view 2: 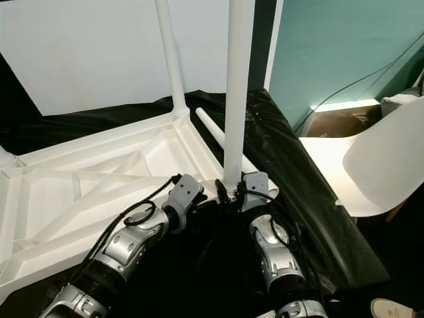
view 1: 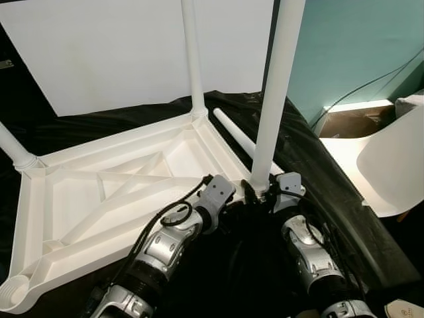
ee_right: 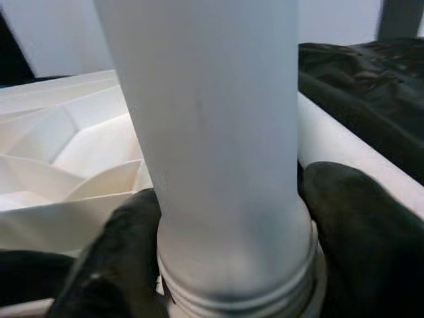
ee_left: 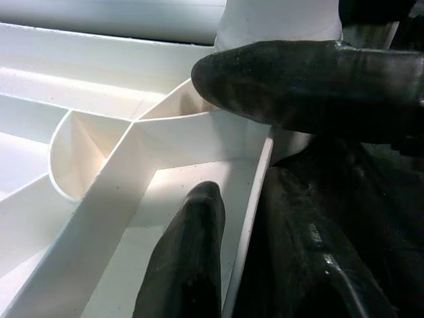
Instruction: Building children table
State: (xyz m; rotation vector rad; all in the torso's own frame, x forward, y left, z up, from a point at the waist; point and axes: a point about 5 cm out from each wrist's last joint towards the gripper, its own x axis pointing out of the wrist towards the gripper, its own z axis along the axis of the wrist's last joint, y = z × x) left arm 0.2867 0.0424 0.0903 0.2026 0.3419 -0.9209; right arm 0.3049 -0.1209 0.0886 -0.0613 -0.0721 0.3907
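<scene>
Upturned white tabletop (view 1: 99, 192) on black cloth (view 1: 311, 165), right gripper (ee_right: 225, 265) clamped around upright leg (view 1: 275, 99) at near corner socket, left gripper (ee_left: 265, 146) fingers spread, straddling tabletop rim beside it.

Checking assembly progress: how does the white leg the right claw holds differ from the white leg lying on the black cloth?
The white plastic tube leg in the right claw stands upright at the near corner of the upturned white table top; the loose white tube leg lies flat on the black cloth, beside the top. The held leg's threaded end sits at a corner socket; the loose one is unattached. Both are plain white round tubes.
</scene>
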